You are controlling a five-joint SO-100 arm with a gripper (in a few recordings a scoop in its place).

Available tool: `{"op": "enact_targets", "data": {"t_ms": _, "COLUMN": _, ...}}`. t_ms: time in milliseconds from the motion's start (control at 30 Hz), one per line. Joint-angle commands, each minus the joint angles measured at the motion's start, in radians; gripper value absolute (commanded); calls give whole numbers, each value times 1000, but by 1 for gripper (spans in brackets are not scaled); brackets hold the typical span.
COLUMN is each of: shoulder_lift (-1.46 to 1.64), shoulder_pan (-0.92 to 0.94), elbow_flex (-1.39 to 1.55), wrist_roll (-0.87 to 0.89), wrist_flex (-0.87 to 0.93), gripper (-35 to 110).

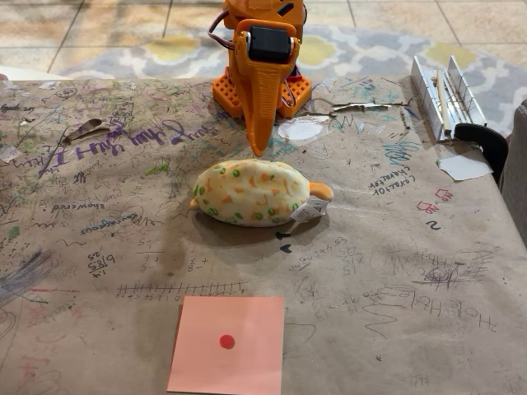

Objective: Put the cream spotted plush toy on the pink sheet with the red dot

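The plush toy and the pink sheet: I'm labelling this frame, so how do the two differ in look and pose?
The cream spotted plush toy is a rounded, stuffed oval with green and orange spots, while the pink sheet with the red dot is flat, square and plain apart from one central dot. The toy lies on its side near the orange gripper; the sheet lies at the near table edge. Both rest on the scribbled brown table, apart from each other.

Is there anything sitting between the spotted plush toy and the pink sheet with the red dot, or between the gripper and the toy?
Nothing visible. The gripper hangs just behind the cream spotted plush toy, and only bare scribbled table paper lies between the toy and the pink sheet.
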Motion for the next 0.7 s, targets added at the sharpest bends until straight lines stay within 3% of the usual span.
{"op": "enact_targets", "data": {"t_ms": 0, "shoulder_lift": 14, "shoulder_pan": 112, "elbow_flex": -2, "wrist_roll": 204, "wrist_flex": -34, "gripper": 0}}
{"op": "enact_targets", "data": {"t_ms": 667, "shoulder_lift": 14, "shoulder_pan": 94, "elbow_flex": -2, "wrist_roll": 187, "wrist_flex": -34, "gripper": 0}}
